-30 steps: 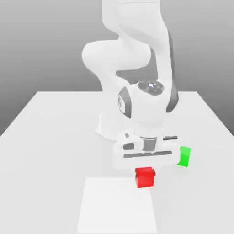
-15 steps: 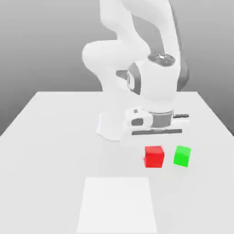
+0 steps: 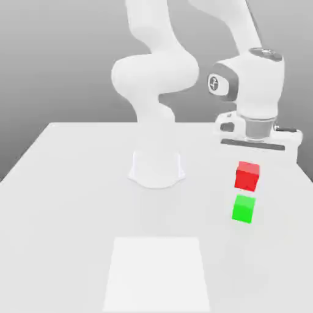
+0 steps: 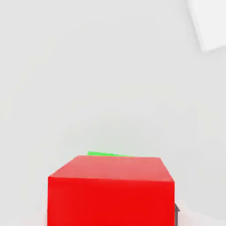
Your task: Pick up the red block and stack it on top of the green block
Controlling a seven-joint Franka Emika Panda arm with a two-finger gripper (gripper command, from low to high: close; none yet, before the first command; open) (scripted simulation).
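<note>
Pincer clamped on the red block, seen in the exterior view lifted off the table and hanging directly above the green block, a narrow gap between them. White arm, smooth glossy shells, dark joint rings. Both cubes plain, matte, sharp-edged, alike in size. Paler square patch lies on the table nearer the camera, well apart from the cubes.

Hand view: red block close under the camera, flat top face and front face lit evenly; a thin sliver of the green block peeks past its far edge.

Risk, my judgement: that sliver suggests the cubes may not be squarely aligned. Released with an offset, red could land on an edge and tip off. Descending too hard could shove green aside; smooth faces offer little friction.
</note>
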